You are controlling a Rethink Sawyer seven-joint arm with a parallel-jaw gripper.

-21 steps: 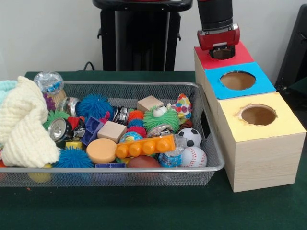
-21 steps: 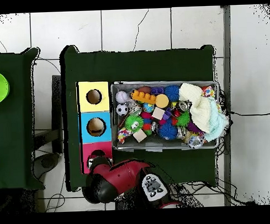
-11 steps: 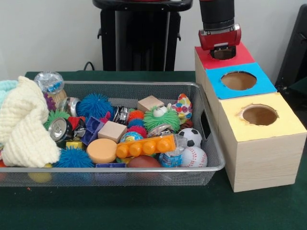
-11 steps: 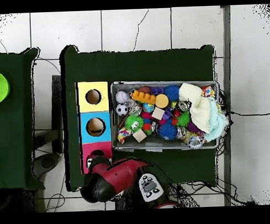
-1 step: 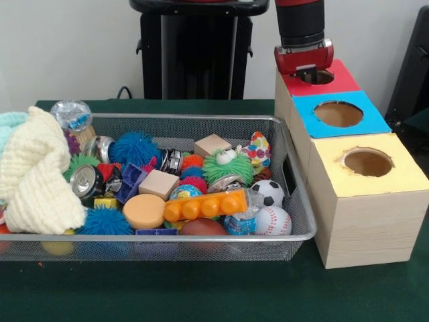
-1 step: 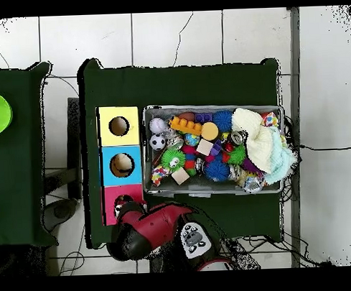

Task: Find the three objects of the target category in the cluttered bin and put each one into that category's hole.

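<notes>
The red hole (image 5: 316,76) sits at the box row's (image 5: 362,201) 12 o'clock end; the gripper (image 5: 305,59) hangs just above it, jaw state hidden. The bin (image 5: 295,201) of clutter lies at the boxes' 9 o'clock.

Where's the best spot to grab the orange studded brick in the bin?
A judgement: take the orange studded brick from straight above, across its narrow width near the middle. It lies flat on top of the pile, long sides exposed, while the baseball crowds one end.
</notes>
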